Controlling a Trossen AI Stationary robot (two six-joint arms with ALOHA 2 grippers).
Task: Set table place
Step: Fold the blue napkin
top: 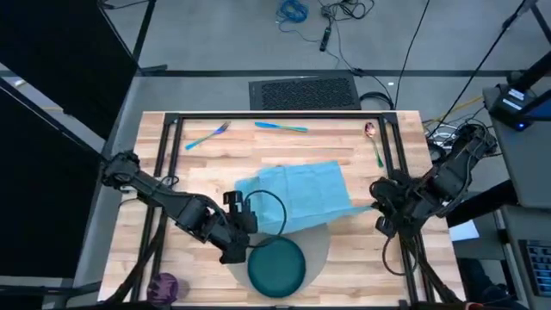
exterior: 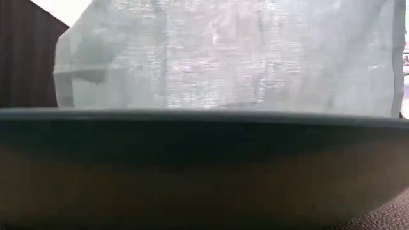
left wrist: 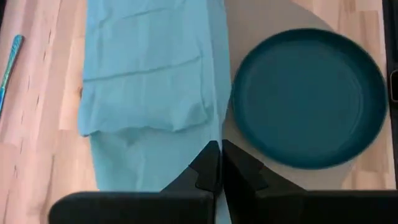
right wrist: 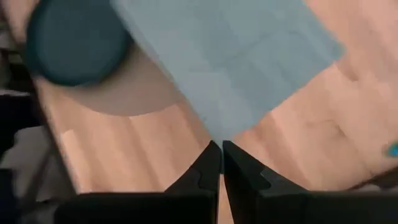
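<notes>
The light blue napkin (top: 297, 194) hangs spread between my two grippers at the table's middle, partly over the round grey mat (top: 320, 245). In the low view the napkin (exterior: 223, 51) rises behind the plate's rim (exterior: 204, 118). The dark teal plate (top: 275, 265) sits on the mat near the front edge. My left gripper (top: 239, 239) is shut at the napkin's near left edge. My right gripper (top: 379, 209) is shut at its right corner. Blue-handled cutlery (top: 280, 127) lies along the far edge. The purple cup (top: 164, 287) stands at the near left corner. My left gripper pinches the napkin's edge (left wrist: 214, 138) between its two shut fingers, on the side that faces the plate. The cloth runs on past the fingers over the table. One layer or several, I cannot tell. My right gripper pinches the napkin's right corner (right wrist: 217, 135) between its two shut fingertips, coming from the table's right side. The corner is drawn out to a point toward the gripper, and the cloth spreads away from it above the table.
A fork (top: 207, 135) and a knife lie at the far edge, and a spoon (top: 374, 142) lies at the far right. Bare wood (top: 379, 267) shows right of the mat and around the cup.
</notes>
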